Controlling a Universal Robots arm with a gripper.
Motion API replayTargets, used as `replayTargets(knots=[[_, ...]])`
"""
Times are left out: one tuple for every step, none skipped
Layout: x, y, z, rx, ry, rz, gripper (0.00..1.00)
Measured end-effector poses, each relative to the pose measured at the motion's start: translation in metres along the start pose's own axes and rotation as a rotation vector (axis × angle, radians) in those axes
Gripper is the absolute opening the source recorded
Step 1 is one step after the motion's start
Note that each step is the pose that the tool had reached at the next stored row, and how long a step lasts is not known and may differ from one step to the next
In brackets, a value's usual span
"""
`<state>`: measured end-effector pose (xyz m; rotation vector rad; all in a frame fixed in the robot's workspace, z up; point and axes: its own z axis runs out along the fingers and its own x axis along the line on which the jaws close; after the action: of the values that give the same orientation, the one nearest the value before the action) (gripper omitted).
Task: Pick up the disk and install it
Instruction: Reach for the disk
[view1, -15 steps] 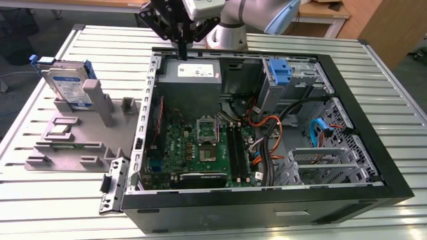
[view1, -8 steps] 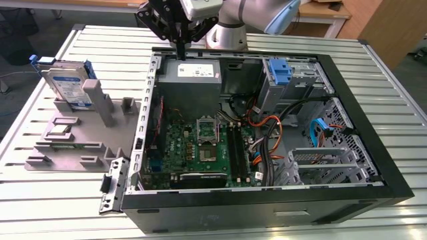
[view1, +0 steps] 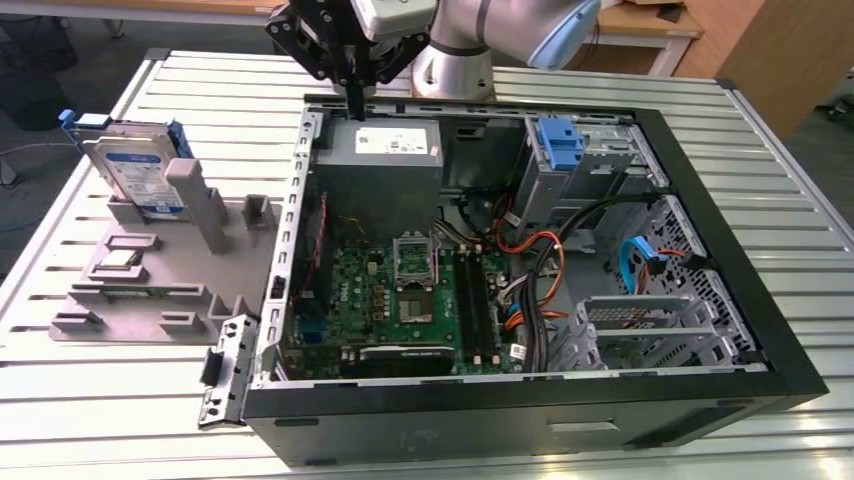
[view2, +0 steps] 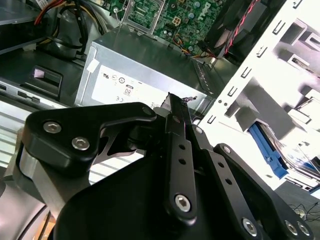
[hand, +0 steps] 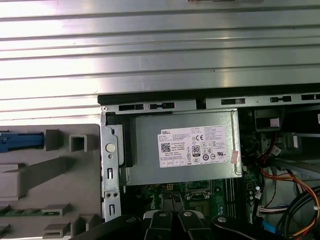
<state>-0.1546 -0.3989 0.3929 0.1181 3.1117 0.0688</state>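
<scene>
Closed on nothing, the gripper (view1: 358, 106) hangs from the arm over the back edge of the open computer case (view1: 534, 402), its two black fingers (view2: 174, 116) pressed together and pointing down just above the grey power supply box (view1: 395, 146) with the white sticker. The disk (view1: 134, 172) stands upright, well apart from the gripper, at the exterior view's left; it sits on edge in a slot of a grey plastic holder (view1: 150, 272), its silver labelled face showing and its blue frame around the edges. Holder and case both rest on the ribbed metal table (view1: 120, 430), and the case lies on its side with the motherboard (view1: 400, 300) exposed.
</scene>
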Motion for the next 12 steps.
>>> replayTargets(knots=[[0.0008,-0.0001,0.0000,-0.0001,-0.0003,0.000,0.11],[0.0016,-0.0001,0.0000,0.0000,-0.0004,0.000,0.11],[0.0024,-0.0002,-0.0001,0.0000,-0.0006,0.000,0.11],[0.0033,-0.0002,-0.0001,0.0000,-0.0008,0.000,0.11],[0.0041,-0.0003,-0.0001,-0.0001,-0.0011,0.000,0.11],[0.0049,-0.0004,-0.0001,-0.0001,-0.0013,0.000,0.11],[0.0055,-0.0004,-0.0001,-0.0001,-0.0015,0.000,0.11],[0.0060,-0.0004,-0.0001,-0.0002,-0.0016,0.000,0.11],[0.0065,-0.0005,-0.0002,-0.0002,-0.0016,0.000,0.11],[0.0069,-0.0005,-0.0002,-0.0001,-0.0016,0.000,0.11],[0.0073,-0.0005,-0.0002,-0.0002,-0.0018,0.000,0.11],[0.0077,-0.0006,-0.0002,-0.0002,-0.0018,0.000,0.11]])
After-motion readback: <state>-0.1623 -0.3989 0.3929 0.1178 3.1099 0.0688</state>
